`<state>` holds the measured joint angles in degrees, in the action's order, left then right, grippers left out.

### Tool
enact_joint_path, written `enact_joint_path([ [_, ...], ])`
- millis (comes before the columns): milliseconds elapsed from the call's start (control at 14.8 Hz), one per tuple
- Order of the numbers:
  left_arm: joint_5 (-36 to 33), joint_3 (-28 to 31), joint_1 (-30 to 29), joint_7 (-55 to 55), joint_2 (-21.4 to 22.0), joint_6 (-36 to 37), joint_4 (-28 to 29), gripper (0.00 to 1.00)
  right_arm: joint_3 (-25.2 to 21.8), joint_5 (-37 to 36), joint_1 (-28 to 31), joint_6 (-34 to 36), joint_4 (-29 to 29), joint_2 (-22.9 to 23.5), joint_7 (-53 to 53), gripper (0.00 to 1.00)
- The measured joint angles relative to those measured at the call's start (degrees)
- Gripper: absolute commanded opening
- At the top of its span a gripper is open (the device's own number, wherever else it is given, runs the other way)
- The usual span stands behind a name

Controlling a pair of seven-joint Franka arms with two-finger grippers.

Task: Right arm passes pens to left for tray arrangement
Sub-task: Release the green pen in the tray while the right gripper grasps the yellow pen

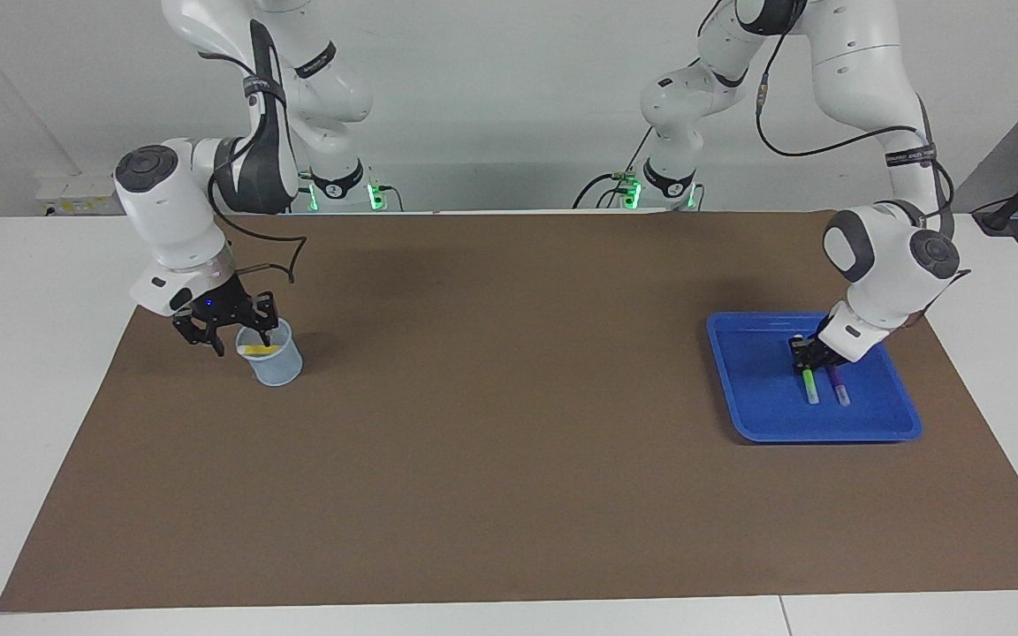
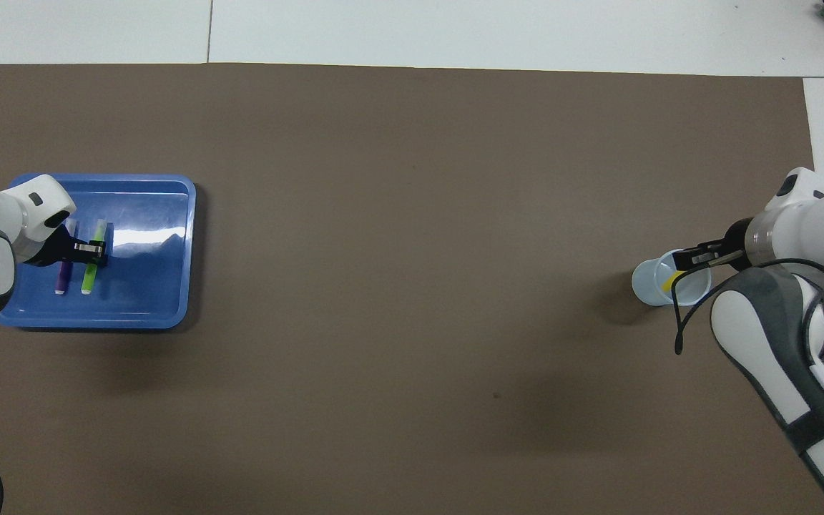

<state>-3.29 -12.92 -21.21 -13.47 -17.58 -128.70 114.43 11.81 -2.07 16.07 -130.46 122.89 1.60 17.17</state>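
The blue tray (image 1: 765, 415) lies at the left arm's end of the table, also in the overhead view (image 2: 154, 286). A green pen (image 1: 810, 387) and a purple pen (image 1: 839, 389) lie side by side in it. My left gripper (image 1: 802, 358) is low in the tray, shut on the green pen, beside the purple pen (image 2: 63, 277). A yellow pen (image 1: 257, 351) leans inside a translucent cup (image 1: 277, 364). My right gripper (image 1: 239, 340), with its blue light, is open at the cup's rim, over the yellow pen (image 2: 668, 283).
The cup (image 2: 651, 282) stands on the brown mat (image 1: 509, 442) at the right arm's end. White tabletop borders the mat. A black cable hangs from the right arm's wrist beside the cup.
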Motion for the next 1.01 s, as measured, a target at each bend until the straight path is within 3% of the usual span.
enact_joint_path([
  [68, 0.00, 0.00, -0.04, 0.00, 0.00, 0.00, 0.00, 0.20, 0.00, -0.07, 0.00, -0.73, 0.36, 0.03, -0.03, 0.72],
  [135, 0.00, 0.00, -0.06, 0.00, 0.00, 0.00, 0.00, 0.55, 0.00, -0.12, 0.00, -1.31, 0.75, 0.07, -0.04, 0.71],
  [203, 0.00, -0.01, -0.05, 0.01, 0.00, 0.00, 0.00, 0.74, 0.00, -0.14, 0.00, -1.52, 1.01, 0.10, -0.05, 0.70],
  [541, 0.00, -0.02, -0.08, 1.24, 0.00, 0.06, -0.01, 0.74, 0.00, -0.15, 0.00, -1.66, 1.35, 0.11, -0.11, 0.38],
  [811, 0.00, -0.01, -0.12, 1.59, 0.25, 2.93, -1.25, 0.74, 0.00, -0.15, 0.00, -1.69, 1.41, 0.11, -0.13, 0.29],
  [1014, 0.00, -0.36, -0.07, 4.46, 1.07, 9.52, -5.40, 0.74, 0.00, -0.15, 0.00, -1.72, 1.42, 0.11, -0.13, 0.15],
])
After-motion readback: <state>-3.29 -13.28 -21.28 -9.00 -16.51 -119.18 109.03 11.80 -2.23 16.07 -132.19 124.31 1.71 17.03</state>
